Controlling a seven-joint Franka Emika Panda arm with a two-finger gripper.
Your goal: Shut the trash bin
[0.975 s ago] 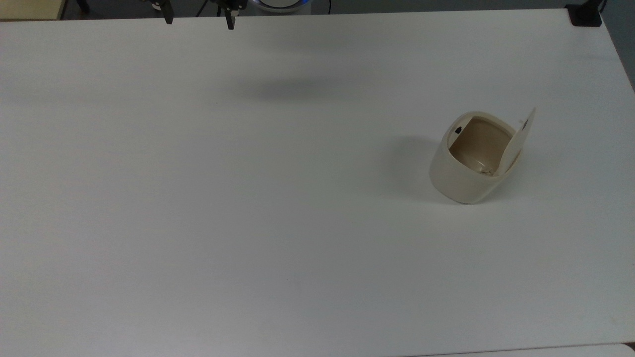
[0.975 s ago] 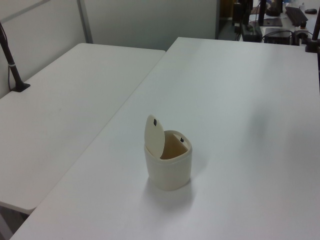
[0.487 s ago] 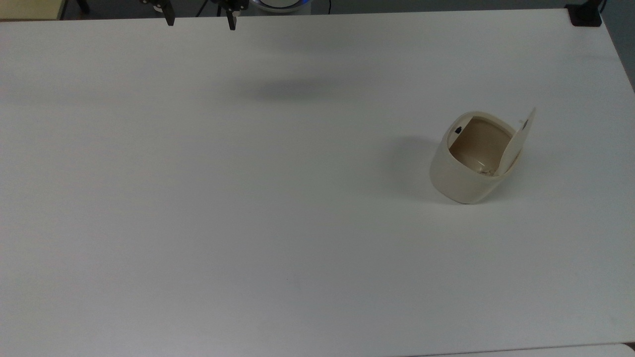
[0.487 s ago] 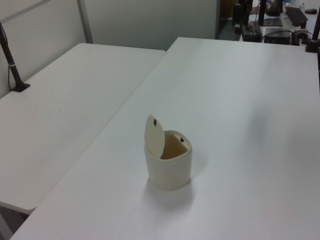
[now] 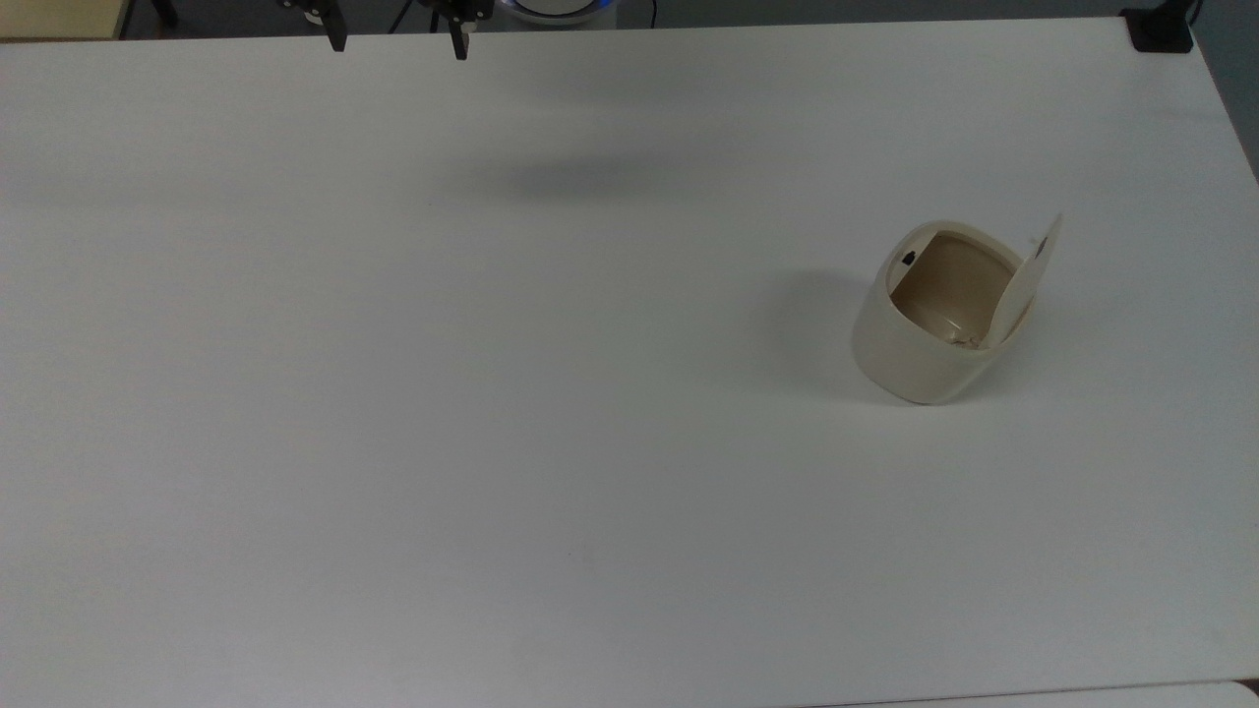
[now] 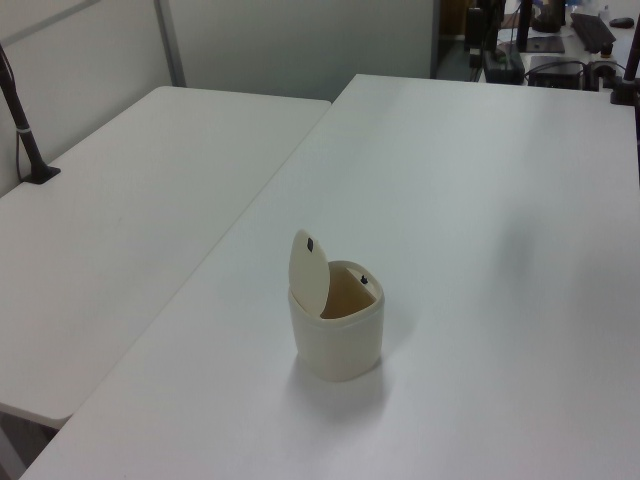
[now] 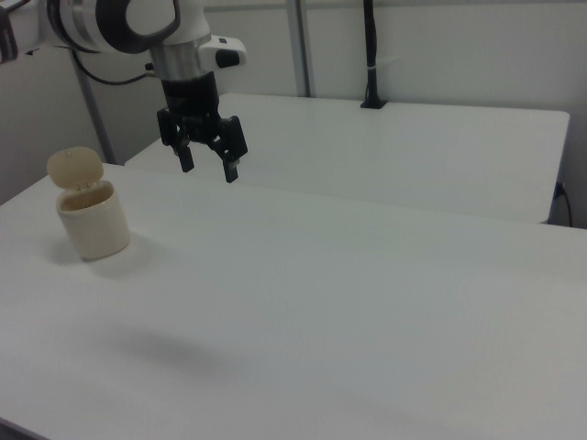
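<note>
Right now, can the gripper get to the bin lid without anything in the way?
Probably yes. The gripper hangs open, high above the table and well away from the trash bin. The lid stands upright, and nothing lies between them on the table.

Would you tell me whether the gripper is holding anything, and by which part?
Nothing is held: the gripper hangs open above the table, apart from the bin.

tool (image 5: 398, 41) mostly beyond top edge

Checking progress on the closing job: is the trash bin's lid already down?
No, the lid stands upright over the trash bin, leaving its tan interior exposed.
</note>
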